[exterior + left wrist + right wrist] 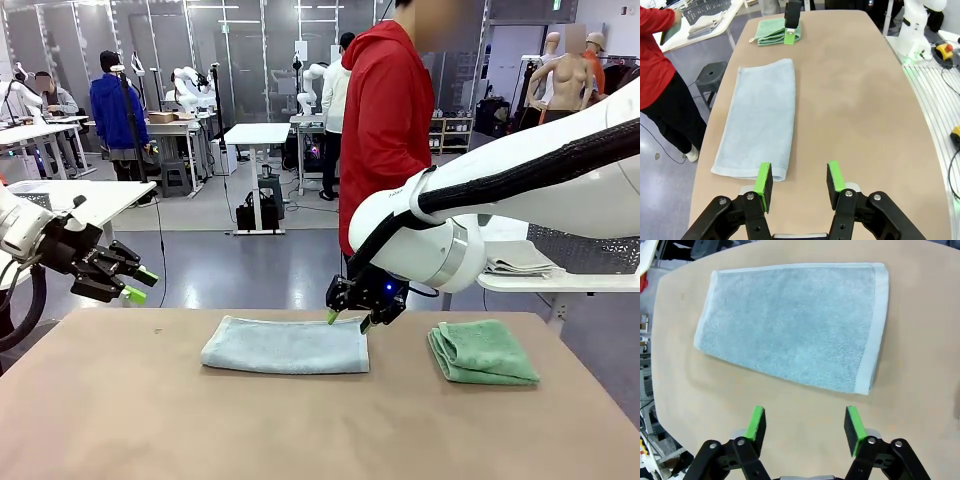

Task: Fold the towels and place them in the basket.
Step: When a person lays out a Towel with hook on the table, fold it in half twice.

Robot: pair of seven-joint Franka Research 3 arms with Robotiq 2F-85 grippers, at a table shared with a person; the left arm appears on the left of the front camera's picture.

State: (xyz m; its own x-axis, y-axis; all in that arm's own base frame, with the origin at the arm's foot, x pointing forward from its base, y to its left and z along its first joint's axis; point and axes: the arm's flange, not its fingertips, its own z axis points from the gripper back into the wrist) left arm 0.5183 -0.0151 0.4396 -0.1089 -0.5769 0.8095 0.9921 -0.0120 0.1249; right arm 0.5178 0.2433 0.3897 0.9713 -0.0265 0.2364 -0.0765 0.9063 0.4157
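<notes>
A pale blue-grey towel [285,346] lies flat mid-table, folded to a long rectangle; it also appears in the wrist views [760,120] [795,325]. The mint green towel [483,352] [777,32] sits folded small on the table's right part. My right gripper [347,320] [805,422] hovers open just off the blue-grey towel's right end, nothing between its fingers. At the table's left edge my left gripper [135,285] [799,179] hangs in the air, open and holding nothing, near the towel's left end. The basket [588,245] [715,6] shows mesh sides on a white side table.
A person in a red hoodie [385,120] stands at the far side of the table, by the white side table [560,282] with folded cloths [520,260]. Bare tabletop [300,420] lies in front of the towels. A dark stool [712,75] stands beside the table.
</notes>
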